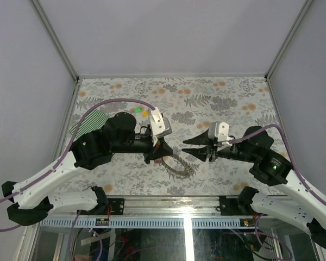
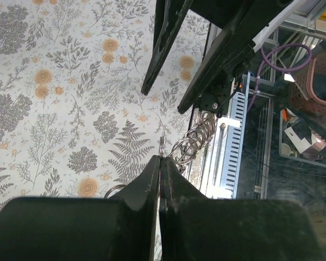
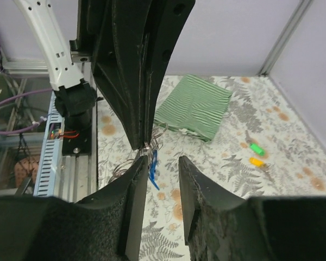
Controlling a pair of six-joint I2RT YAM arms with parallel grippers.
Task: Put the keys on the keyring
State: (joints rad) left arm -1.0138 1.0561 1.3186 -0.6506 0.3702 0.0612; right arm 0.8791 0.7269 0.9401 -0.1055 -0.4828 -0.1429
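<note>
Over the bench [image 1: 228, 103], the left claw [image 2: 161, 159] is pinched tight on the ring of the keyring [image 2: 198, 136], whose chain coils toward the near edge. The right claw [image 3: 162, 159] faces it, half spread, gripping nothing. A blue key [image 3: 153, 169] hangs at the ring by the left claw's fingertips, so threading it seems nearly done. The next move probably calls for fetching the green key [image 3: 255, 147] or yellow key [image 3: 256, 161], which lie close together.
</note>
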